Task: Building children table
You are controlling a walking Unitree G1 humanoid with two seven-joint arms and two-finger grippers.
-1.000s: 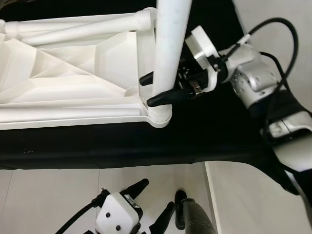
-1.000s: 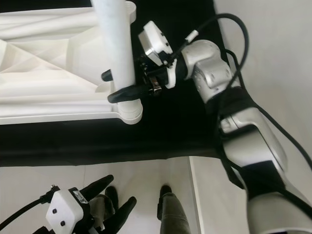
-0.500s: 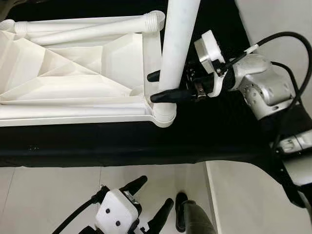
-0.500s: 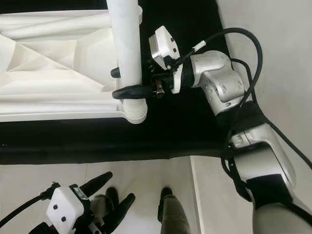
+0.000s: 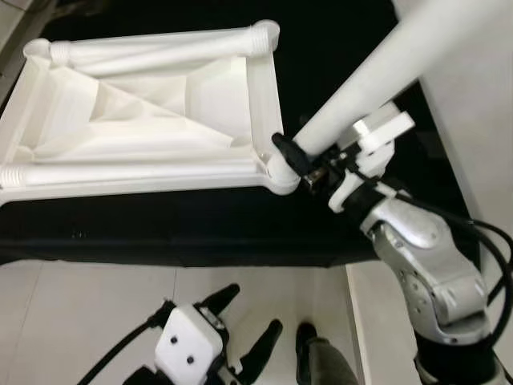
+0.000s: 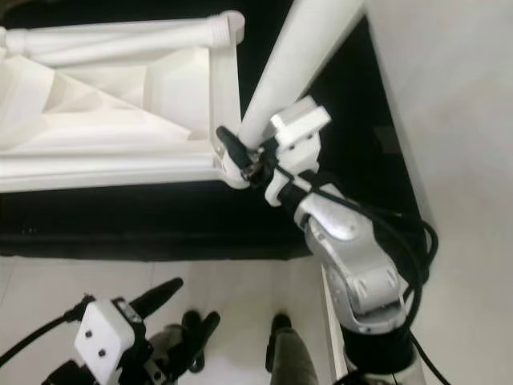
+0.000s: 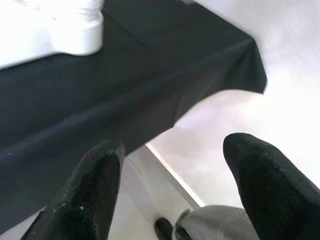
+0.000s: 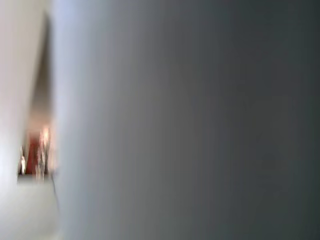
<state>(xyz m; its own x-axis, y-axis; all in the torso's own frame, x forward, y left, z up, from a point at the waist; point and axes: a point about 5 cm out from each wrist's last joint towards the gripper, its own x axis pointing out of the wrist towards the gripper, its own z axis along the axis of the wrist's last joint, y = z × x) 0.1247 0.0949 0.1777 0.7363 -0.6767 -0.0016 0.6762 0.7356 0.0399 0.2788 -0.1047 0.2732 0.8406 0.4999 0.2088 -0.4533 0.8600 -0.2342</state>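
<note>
The white children's table top (image 5: 160, 104) lies upside down on a black cloth (image 5: 160, 228). A long white table leg (image 5: 377, 76) leans at a slant from the near right corner socket (image 5: 279, 170) up toward the right. My right gripper (image 5: 300, 156) is shut on the leg just above that socket; one black finger (image 5: 288, 152) shows in front and the other is hidden behind the leg. In the right wrist view the leg (image 8: 190, 120) is a close white blur. My left gripper (image 5: 253, 309) hangs over the floor at about table height, open and holding nothing, its fingers (image 7: 95, 185) spread.
Three more legs lie attached, two along the far edge (image 5: 160, 48) and one along the near edge (image 5: 120, 170) of the top. The cloth's front edge drops to pale floor tiles (image 5: 80, 313). A grey leg with a dark shoe (image 5: 309, 361) stands below. A white surface (image 5: 481, 144) borders the right.
The leg has tipped from near upright to a slant toward the right, still held. My right arm has swung nearer to me, below the leg. The camera has also shifted.
</note>
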